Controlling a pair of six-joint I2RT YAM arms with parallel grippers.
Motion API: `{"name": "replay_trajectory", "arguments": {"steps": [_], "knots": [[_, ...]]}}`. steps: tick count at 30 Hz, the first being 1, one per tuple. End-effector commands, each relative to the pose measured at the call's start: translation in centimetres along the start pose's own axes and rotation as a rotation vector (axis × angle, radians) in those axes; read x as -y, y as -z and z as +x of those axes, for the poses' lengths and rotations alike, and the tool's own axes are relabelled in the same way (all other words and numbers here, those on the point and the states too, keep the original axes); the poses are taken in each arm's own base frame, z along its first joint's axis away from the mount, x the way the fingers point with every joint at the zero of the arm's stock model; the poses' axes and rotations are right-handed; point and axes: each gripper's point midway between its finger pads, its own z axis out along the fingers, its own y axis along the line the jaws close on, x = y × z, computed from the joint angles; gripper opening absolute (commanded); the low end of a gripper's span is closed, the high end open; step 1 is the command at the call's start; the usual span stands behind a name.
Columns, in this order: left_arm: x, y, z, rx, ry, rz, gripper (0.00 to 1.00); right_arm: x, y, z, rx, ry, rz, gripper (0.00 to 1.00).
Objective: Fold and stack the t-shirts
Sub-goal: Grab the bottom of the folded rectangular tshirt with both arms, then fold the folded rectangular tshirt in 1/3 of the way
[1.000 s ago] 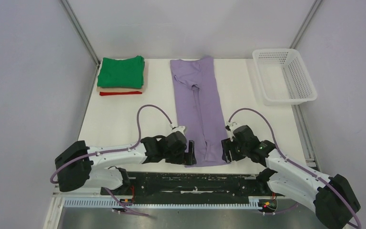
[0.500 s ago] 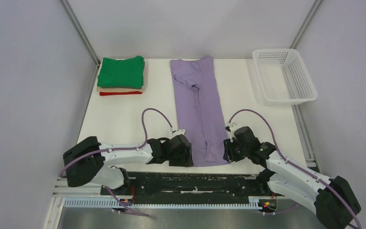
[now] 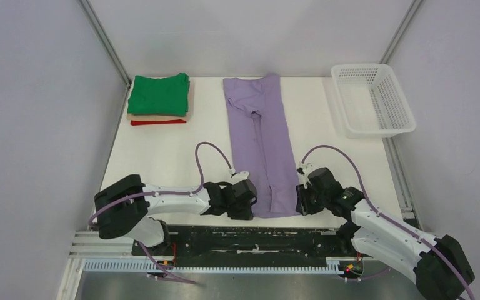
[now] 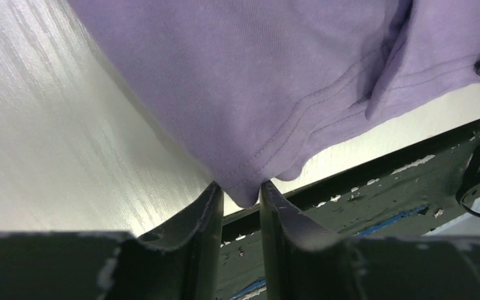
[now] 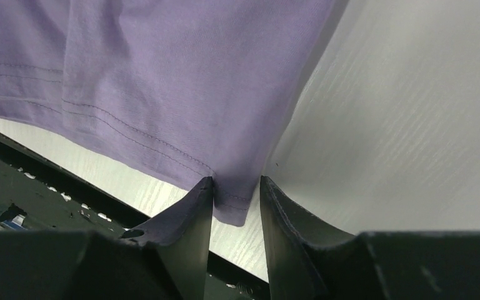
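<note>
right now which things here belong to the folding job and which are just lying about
Job: long lavender cloth t-shirt; folded stack of green, tan and red cloth shirts.
Lying about: white plastic mesh basket.

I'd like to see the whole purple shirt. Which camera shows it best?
The top external view: the lavender shirt lies there whole, a long strip on the table. Each wrist view shows only one near hem corner, lying between the fingers of the left gripper or right gripper.

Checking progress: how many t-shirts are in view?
4: green shirt, tan shirt, red shirt stacked at far left; purple shirt flat mid-table. Others may hide within the stack.
</note>
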Motion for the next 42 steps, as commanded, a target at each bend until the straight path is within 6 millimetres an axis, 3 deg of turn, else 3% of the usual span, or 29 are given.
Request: {"name": "replay_trajectory", "arguments": {"steps": [1, 7, 12, 17, 26, 30, 35, 42], "knots": [[-4.3, -0.6, 1.1, -0.014, -0.006, -0.195, 0.31, 1.0, 0.5, 3.5, -0.126, -0.025, 0.04, 0.36], [-5.1, 0.2, 1.1, 0.0, -0.001, -0.225, 0.03, 0.8, 0.8, 3.6, -0.122, -0.015, 0.02, 0.34], [-4.5, 0.4, 1.8, -0.01, -0.036, -0.219, 0.02, -0.3, 0.6, 4.0, -0.129, -0.015, -0.045, 0.28], [-4.5, 2.0, 2.5, 0.023, -0.088, -0.272, 0.02, -1.0, 0.7, 4.5, -0.131, -0.013, -0.102, 0.01], [-3.1, 4.4, 3.7, 0.057, -0.124, -0.222, 0.02, -3.7, 1.8, 3.2, -0.045, 0.03, -0.246, 0.0], [-1.5, 5.1, 2.3, 0.116, -0.133, -0.156, 0.02, -4.8, 2.0, 1.4, 0.034, 0.036, -0.296, 0.0], [1.0, 5.6, -0.6, 0.179, -0.138, -0.037, 0.02, -6.3, 3.1, -2.7, 0.172, 0.064, -0.336, 0.0], [1.0, 5.7, -7.2, 0.306, -0.07, 0.005, 0.02, -5.5, 3.6, -8.9, 0.366, 0.071, -0.223, 0.0]]}}
